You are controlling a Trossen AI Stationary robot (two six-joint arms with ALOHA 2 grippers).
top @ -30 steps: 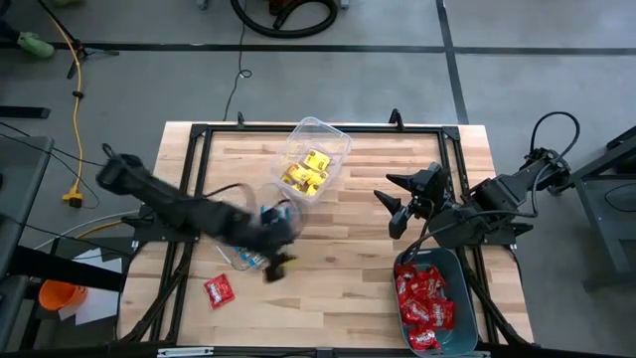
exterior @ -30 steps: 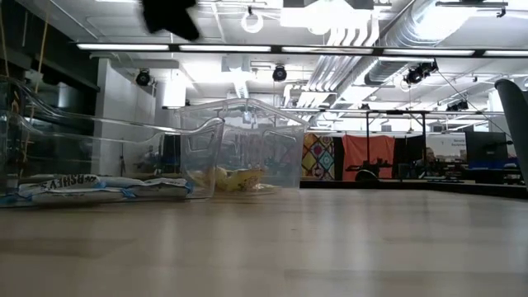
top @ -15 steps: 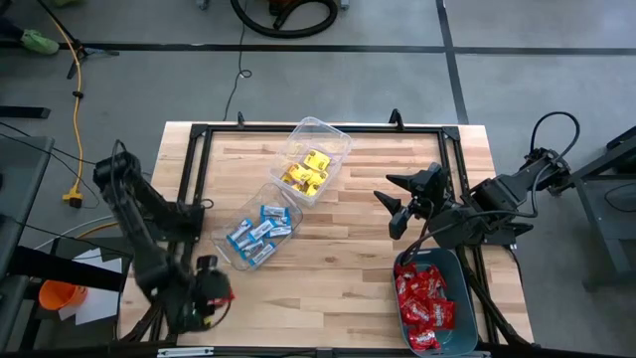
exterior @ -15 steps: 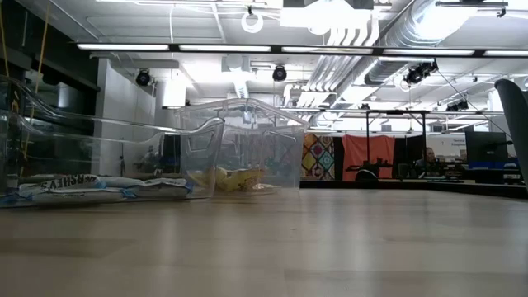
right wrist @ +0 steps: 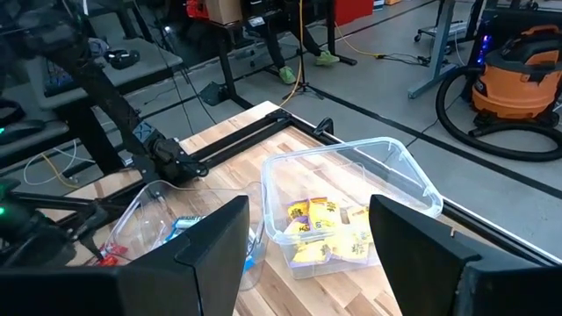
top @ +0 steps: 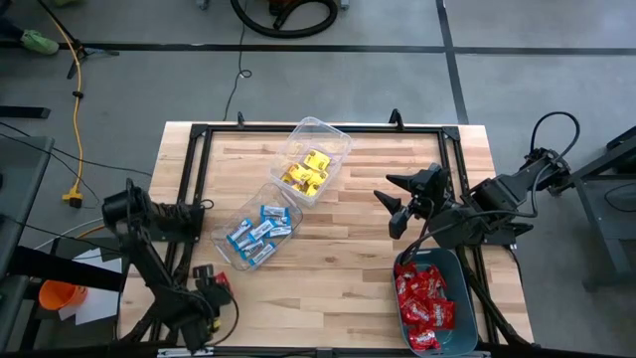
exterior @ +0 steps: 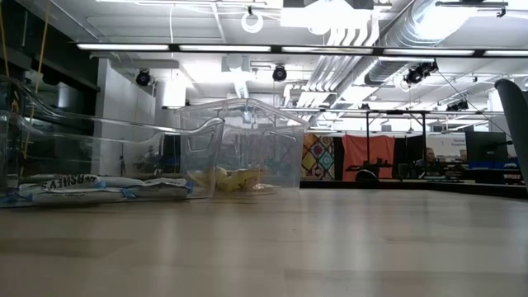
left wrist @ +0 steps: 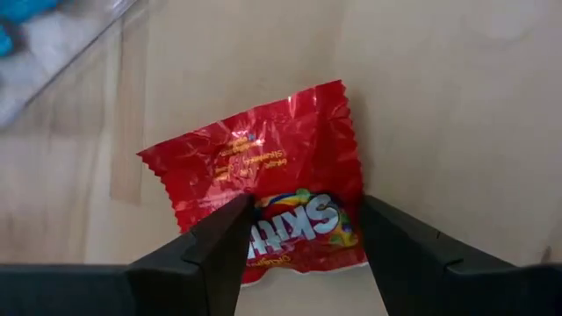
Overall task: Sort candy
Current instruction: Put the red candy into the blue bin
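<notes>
One red candy packet (left wrist: 272, 184) lies flat on the wooden table (top: 338, 268) near its near-left corner. My left gripper (left wrist: 303, 241) points down over it, open, one finger on either side of the packet's lower part; in the high view the gripper (top: 207, 282) covers most of the packet (top: 222, 285). My right gripper (top: 397, 206) waits open, high above the table's right half, holding nothing. More candy lies sorted in three containers.
A clear tub of yellow packets (top: 316, 164) stands at the far middle, and a clear tub of blue-and-white packets (top: 256, 235) lies just beyond my left gripper. A teal bin of red packets (top: 429, 300) sits at the near right. Bare wood lies between them.
My left gripper has swung from above the blue-and-white tub toward the table's near-left corner, come down over the red packet and tipped to point downward. Its fingers have stayed apart. The red packet has not moved.
</notes>
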